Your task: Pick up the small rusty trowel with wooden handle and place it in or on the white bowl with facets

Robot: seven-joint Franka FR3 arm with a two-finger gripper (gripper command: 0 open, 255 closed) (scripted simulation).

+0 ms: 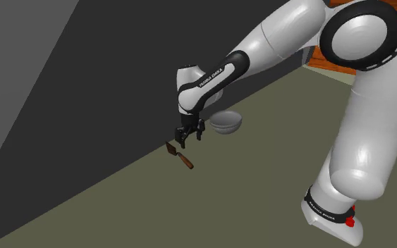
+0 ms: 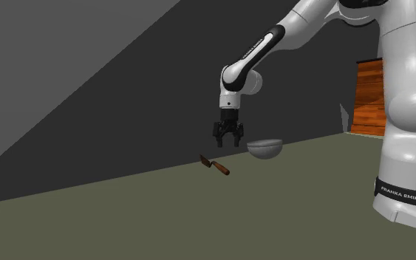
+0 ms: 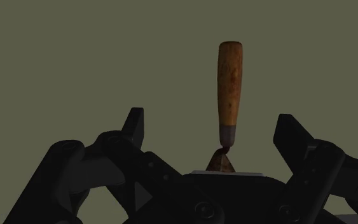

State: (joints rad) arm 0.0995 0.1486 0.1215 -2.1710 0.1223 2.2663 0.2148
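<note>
Trowel (image 1: pixel 180 156) is lying flat on the olive surface (image 1: pixel 260 204), just under the tool (image 1: pixel 188 139) and apart from it. Tool is hanging with fingers wide, gripping nothing. In the wrist view the wooden handle (image 3: pixel 229 89) is running lengthwise between the fingers, crossing their closing line and sitting nearer one finger. A straight drop probably suffices. Bowl (image 1: pixel 226 123) is sitting near, to the shoulder view's right.

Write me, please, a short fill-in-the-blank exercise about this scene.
1. The claw hangs above the trowel, its fingers ____.
2. The trowel lies on the olive ____, apart from the bowl.
3. In the wrist view, the trowel's ____ points away from the claw.
Missing words: open; floor; handle.
</note>
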